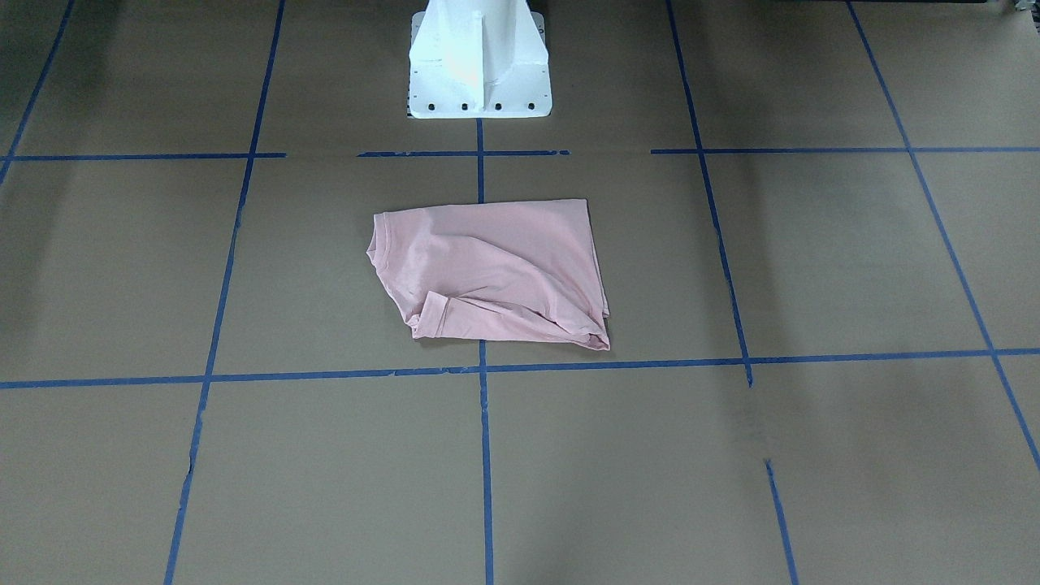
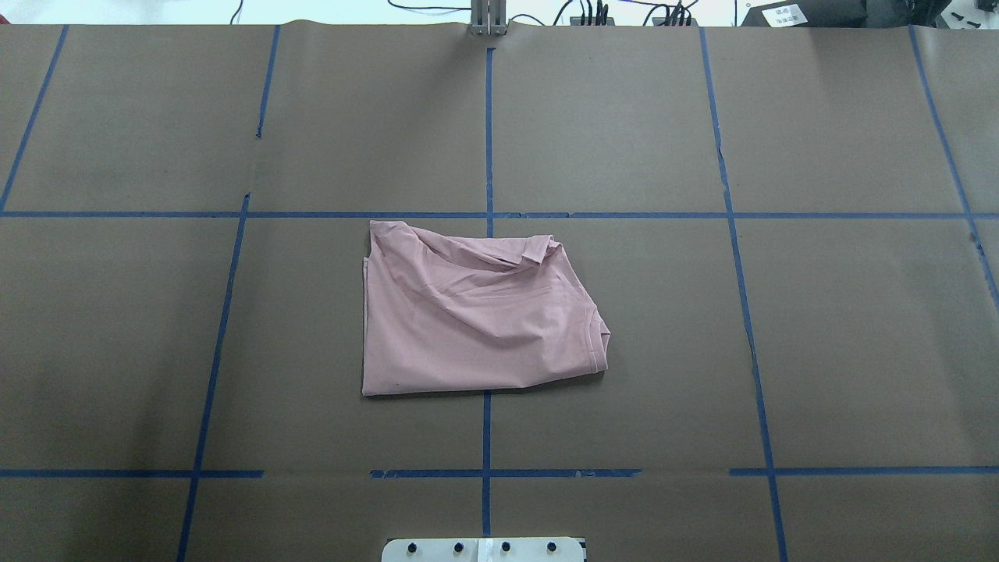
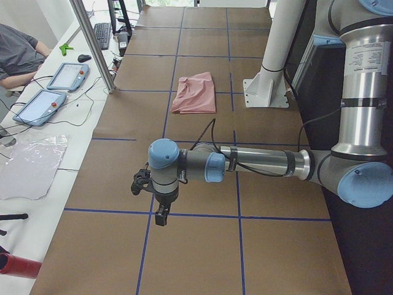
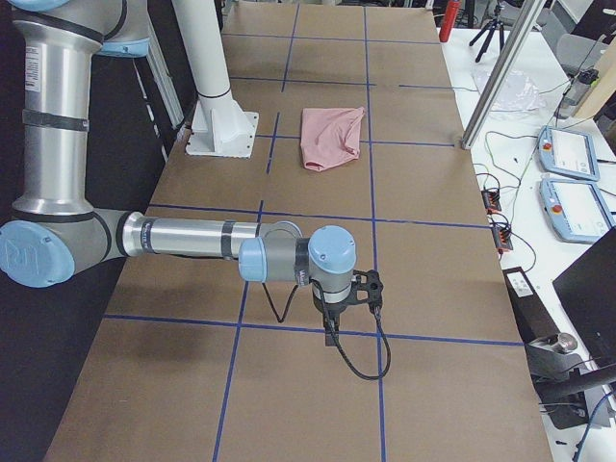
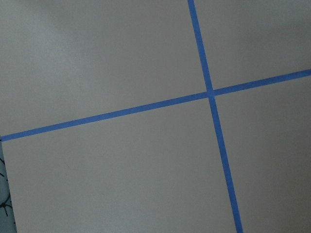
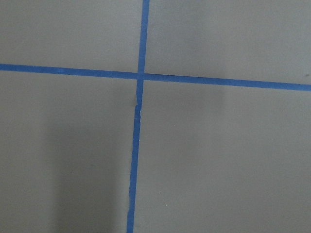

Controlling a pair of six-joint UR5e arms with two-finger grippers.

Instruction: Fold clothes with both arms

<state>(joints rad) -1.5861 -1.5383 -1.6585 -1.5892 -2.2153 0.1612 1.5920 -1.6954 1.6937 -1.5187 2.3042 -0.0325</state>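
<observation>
Lying centred on the table, long side end to end, the T-shirt is well apart from your left gripper and right gripper, toward opposite ends; their jaw spread you cannot tell.

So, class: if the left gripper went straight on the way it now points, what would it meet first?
Most likely the brown table: the left gripper points straight down at it, near a crossing of blue tape. The pink shirt lies well off that line.
</observation>
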